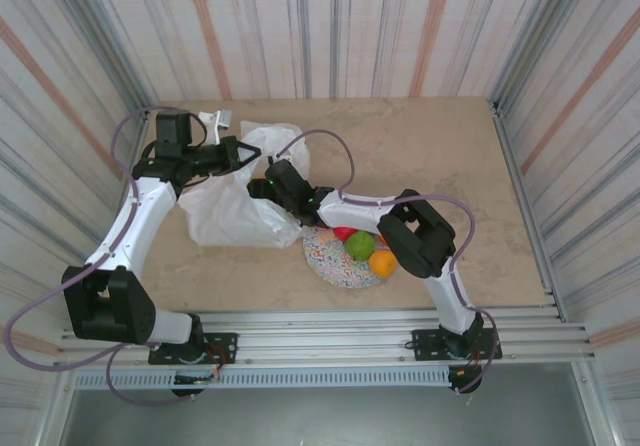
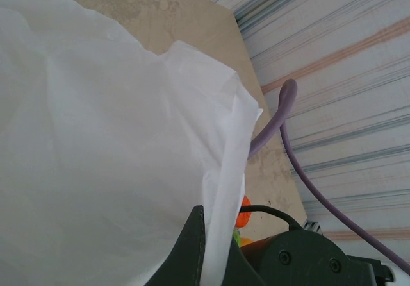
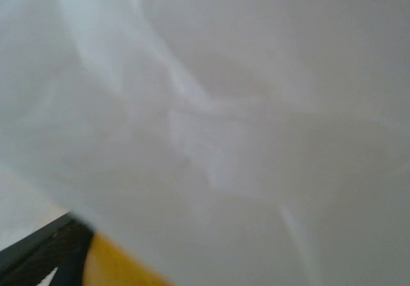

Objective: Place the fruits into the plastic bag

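Top view: left gripper (image 1: pixel 240 156) was clamped on the upper edge of the plastic bag (image 1: pixel 232 216), holding the mouth up. Right gripper (image 1: pixel 260 187) sat at the mouth, at 5 o'clock from the left one; its jaws were wide open. Plate (image 1: pixel 335 266), at 4 o'clock from the bag, carried a red fruit (image 1: pixel 343 233), green fruit (image 1: pixel 360 245) and orange fruit (image 1: pixel 382 262). Bag contents unreadable through the film. Risk: the right arm hung over the plate, so a careless retract could knock fruit off.

Left wrist: film ran between the left gripper's (image 2: pixel 211 260) closed fingers. Thin, slick edge; if it slips, the mouth collapses and the drop lands outside.

Right wrist: bag film close over the lens, one dark finger (image 3: pixel 45 251) at 7 o'clock, a yellow-orange fruit (image 3: pixel 112 267) beside it. Gripped or loose, can't say. Draped film could snag the jaws and drag the bag.
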Controlling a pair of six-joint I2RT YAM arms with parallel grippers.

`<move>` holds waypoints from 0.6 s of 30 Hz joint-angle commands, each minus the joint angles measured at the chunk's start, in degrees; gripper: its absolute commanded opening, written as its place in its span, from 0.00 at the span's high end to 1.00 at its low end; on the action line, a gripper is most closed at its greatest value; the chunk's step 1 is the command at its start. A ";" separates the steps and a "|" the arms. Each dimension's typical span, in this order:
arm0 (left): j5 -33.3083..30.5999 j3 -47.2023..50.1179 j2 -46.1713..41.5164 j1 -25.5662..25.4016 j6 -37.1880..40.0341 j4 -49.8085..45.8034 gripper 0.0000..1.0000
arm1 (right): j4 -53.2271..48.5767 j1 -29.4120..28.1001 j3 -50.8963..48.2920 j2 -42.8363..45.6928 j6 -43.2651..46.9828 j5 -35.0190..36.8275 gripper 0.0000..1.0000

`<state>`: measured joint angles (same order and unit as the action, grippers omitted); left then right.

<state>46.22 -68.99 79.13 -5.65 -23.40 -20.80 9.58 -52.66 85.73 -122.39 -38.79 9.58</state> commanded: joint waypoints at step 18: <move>-2.49 -1.41 1.37 1.67 -0.17 -1.94 1.00 | -6.85 0.63 -7.18 13.44 6.51 -2.41 0.05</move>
<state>44.31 -68.99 79.96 -4.64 -23.42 -21.39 5.72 -52.10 80.62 -112.75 -36.12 9.15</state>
